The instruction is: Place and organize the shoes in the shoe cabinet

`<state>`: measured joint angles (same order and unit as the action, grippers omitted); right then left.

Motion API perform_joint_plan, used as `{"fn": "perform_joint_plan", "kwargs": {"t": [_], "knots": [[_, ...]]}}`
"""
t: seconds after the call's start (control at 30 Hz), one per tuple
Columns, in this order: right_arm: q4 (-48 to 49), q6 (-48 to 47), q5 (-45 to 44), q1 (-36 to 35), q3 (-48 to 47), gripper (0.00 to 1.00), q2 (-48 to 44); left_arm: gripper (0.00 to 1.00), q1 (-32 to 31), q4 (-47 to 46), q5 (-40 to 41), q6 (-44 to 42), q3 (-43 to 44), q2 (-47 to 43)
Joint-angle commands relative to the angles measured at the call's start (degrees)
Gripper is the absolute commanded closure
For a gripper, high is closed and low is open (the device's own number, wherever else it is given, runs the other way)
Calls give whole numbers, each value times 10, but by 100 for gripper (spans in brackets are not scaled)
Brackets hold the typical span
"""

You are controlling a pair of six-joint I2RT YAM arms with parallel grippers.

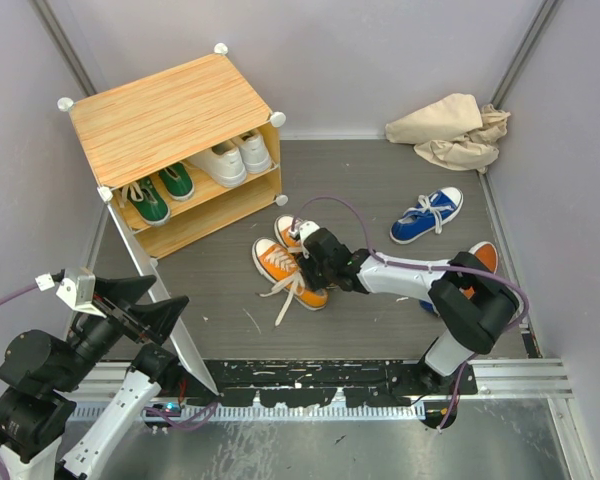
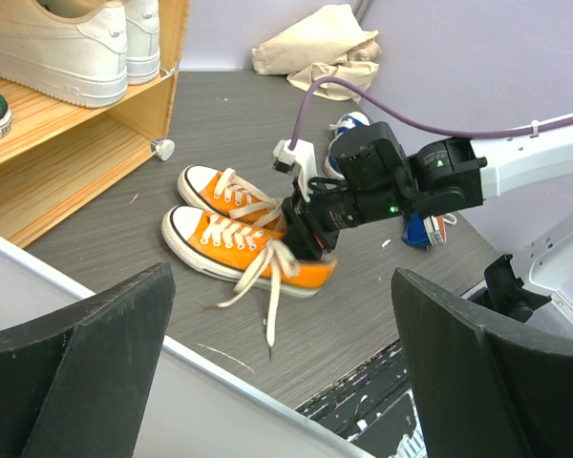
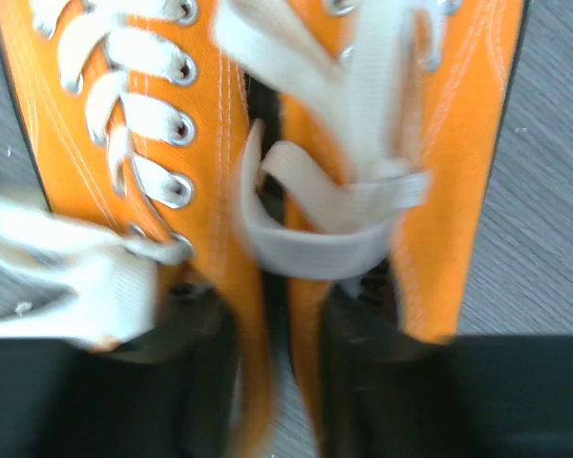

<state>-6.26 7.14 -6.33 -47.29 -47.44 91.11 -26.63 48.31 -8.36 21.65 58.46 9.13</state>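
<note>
Even bright light, faint shadows; the orange shoes look blurred close-up.

The top view looked down from high behind the right gripper, the left wrist view faced it from farther off, and the right wrist view sat close above the orange shoes all three shared.

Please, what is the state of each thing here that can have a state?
shoe cabinet: door open.
green shoes: on the inner shelf.
white shoes: on the inner shelf.
orange shoes: outside, side by side, laces loose.
blue shoes: outside, one tipped over.
left pincer: open, empty.
right pincer: at the orange shoes, grip unclear.
</note>
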Motion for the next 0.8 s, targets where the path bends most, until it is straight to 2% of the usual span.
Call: {"fn": "perform_joint_plan", "kwargs": {"t": [0.0, 0.1, 0.13, 0.4, 0.77], "knots": [[-29, 5, -4, 4, -8, 75, 14, 2, -1, 102, -1, 15, -17, -1], [-41, -4, 8, 4, -24, 97, -3, 2, -1, 103, 0, 14, -10, 0], [-47, -7, 16, 4, -32, 99, -10, 2, 0, 104, -1, 13, -8, 0], [-75, -11, 80, 4, -128, 99, -57, 2, -1, 108, 3, 11, 2, -2], [-32, 11, 130, 4, -242, 99, 29, 2, 0, 106, -3, 5, 9, -3]]}}
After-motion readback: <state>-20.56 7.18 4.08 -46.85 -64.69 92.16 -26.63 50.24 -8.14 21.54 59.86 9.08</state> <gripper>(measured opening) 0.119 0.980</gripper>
